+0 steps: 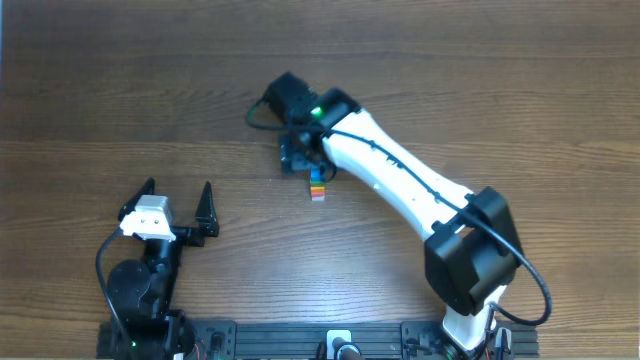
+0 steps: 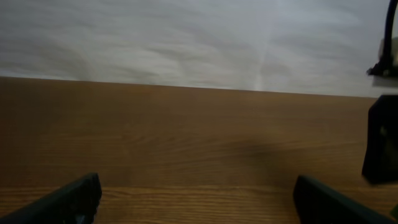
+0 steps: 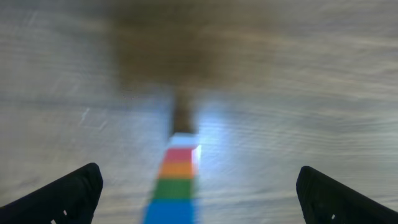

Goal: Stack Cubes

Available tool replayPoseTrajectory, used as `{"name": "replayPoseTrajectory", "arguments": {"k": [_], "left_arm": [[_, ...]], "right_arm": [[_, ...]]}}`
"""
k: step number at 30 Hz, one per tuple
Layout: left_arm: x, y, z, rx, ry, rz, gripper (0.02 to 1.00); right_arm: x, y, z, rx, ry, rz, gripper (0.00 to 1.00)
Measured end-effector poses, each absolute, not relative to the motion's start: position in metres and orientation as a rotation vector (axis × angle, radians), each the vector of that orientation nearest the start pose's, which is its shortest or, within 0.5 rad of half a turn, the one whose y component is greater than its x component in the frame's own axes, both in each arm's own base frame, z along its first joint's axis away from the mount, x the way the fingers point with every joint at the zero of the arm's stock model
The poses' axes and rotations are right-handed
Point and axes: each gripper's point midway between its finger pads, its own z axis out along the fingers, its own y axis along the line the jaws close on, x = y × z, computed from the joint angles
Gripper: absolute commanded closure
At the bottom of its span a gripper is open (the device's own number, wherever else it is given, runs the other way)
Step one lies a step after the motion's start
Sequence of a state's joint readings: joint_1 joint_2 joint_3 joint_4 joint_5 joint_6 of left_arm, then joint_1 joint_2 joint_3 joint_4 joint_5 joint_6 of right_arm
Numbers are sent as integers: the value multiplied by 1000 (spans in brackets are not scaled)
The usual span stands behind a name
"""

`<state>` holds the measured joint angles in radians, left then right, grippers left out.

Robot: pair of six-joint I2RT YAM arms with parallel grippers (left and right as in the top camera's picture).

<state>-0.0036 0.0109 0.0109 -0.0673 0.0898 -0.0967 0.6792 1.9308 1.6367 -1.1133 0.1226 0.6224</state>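
The stack of cubes [image 1: 318, 187], in blue, green, orange and red, stands on the bench [image 1: 520, 90]. The right gripper [image 3: 199, 174] hangs over the stack, fingers spread wide to either side. The left gripper [image 1: 178, 192] sits well apart from the stack, fingers likewise apart.

The stack of small coloured cubes [image 1: 318, 188] is too small in the top view for its layers to be counted, and its far end lies under the black wrist [image 1: 298, 150] of the white right arm. In the right wrist view the stack is blurred. White, red, orange, green and blue bands can be made out, the blue one cut off by the picture's edge. The right gripper [image 3: 198, 193] is cropped to two black fingertips [image 3: 68, 196] standing wide apart. In the left wrist view the left gripper [image 2: 196, 202] is cropped likewise, and a black shape [image 2: 380, 140] is cut by the picture's edge, so what it is cannot be told.
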Motion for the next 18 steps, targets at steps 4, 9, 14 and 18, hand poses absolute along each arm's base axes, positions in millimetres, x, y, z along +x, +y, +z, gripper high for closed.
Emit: {"name": "replayPoseTrajectory", "arguments": {"k": [4,9,14,18], "left_arm": [[246,-16,160,-7,1640,-150,18],[246,-16,160,-7,1640,-150,18],[246,-16,160,-7,1640,-150,20],[246,-16,160,-7,1640,-150,18]], "right_arm": [[359,192,122,36,2882,-21,9],[388,114,183,148,2683,-27,9],[362,76,238,134,2421,-2,7],[327,44,240,175,2328,-11,7]]}}
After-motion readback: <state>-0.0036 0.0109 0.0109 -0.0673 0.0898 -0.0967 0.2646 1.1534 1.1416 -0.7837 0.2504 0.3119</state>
